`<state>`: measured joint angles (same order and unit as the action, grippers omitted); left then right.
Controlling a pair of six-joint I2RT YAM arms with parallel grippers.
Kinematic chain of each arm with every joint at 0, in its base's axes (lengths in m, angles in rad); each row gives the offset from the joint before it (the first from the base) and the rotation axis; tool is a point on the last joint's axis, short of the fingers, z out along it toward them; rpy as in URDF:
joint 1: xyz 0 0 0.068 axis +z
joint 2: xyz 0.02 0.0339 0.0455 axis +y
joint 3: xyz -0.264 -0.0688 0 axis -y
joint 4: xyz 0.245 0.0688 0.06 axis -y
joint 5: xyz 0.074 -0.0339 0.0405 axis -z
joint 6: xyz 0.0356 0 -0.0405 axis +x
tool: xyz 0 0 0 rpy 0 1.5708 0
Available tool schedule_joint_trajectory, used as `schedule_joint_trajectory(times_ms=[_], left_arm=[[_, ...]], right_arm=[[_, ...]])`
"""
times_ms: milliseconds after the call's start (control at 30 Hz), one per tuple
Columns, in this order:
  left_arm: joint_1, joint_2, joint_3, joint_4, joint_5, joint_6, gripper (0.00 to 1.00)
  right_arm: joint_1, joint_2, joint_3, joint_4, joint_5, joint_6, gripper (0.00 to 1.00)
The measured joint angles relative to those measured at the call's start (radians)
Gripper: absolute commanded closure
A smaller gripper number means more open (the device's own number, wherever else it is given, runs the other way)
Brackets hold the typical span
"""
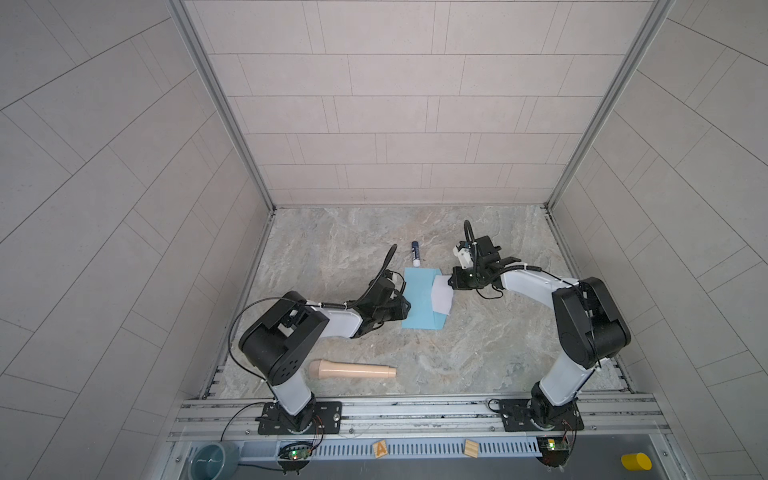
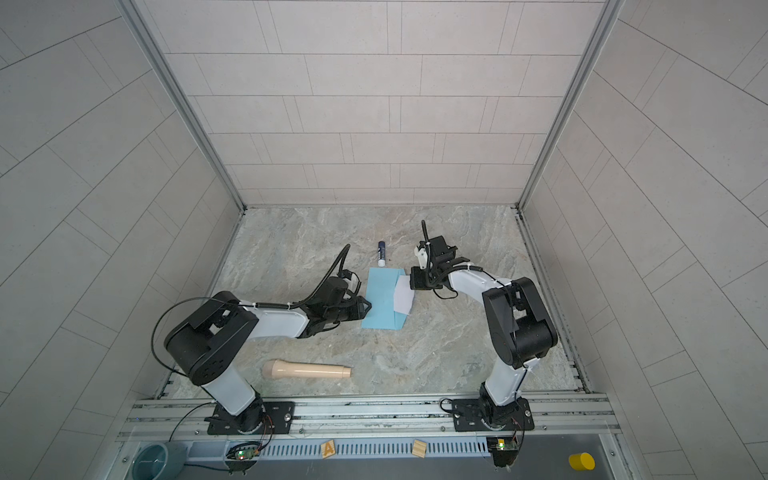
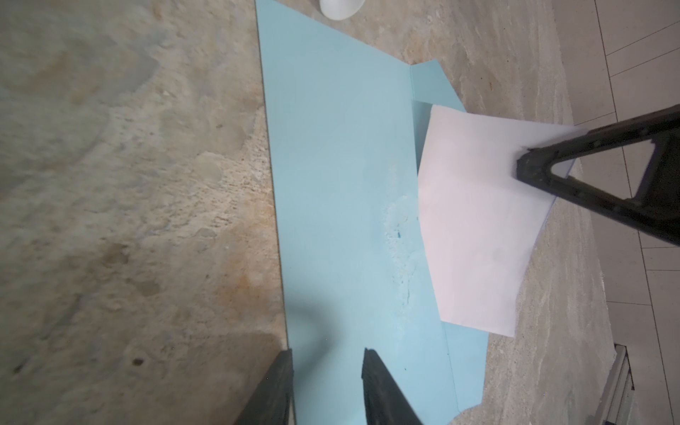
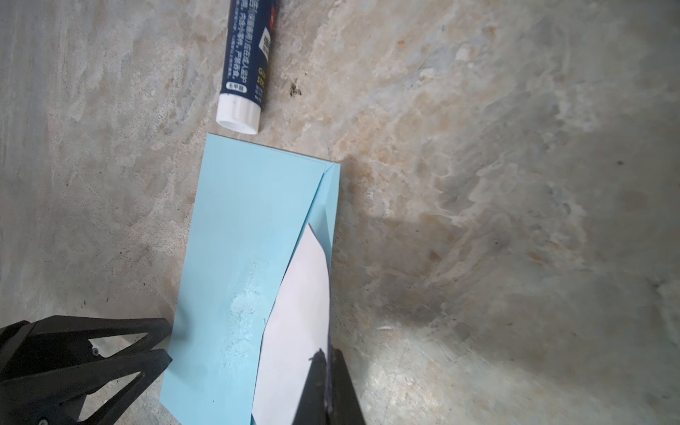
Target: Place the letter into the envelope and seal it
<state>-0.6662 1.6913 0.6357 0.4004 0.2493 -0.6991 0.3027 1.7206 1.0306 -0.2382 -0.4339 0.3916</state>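
Note:
The light blue envelope lies flat in the middle of the marble table, its flap open on the right arm's side. The white letter sits partly in the envelope's mouth, and most of it sticks out, lifted at its outer edge. My right gripper is shut on that outer edge. At the envelope's opposite long edge my left gripper is open, one fingertip at the edge and one over the blue paper, holding nothing.
A dark blue glue stick with a white cap lies just beyond the envelope's far end. A beige club-shaped object lies near the front by the left arm's base. Tiled walls close three sides. A whitish rough patch marks the envelope.

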Motion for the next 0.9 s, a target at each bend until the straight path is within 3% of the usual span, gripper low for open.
schedule_joint_trajectory(times_ms=[900], left_arm=[[0.000,0.016,0.000,0.032,0.001,-0.004,0.62]], right_arm=[[0.025,0.071,0.037,-0.010,0.003,0.000,1.00]])
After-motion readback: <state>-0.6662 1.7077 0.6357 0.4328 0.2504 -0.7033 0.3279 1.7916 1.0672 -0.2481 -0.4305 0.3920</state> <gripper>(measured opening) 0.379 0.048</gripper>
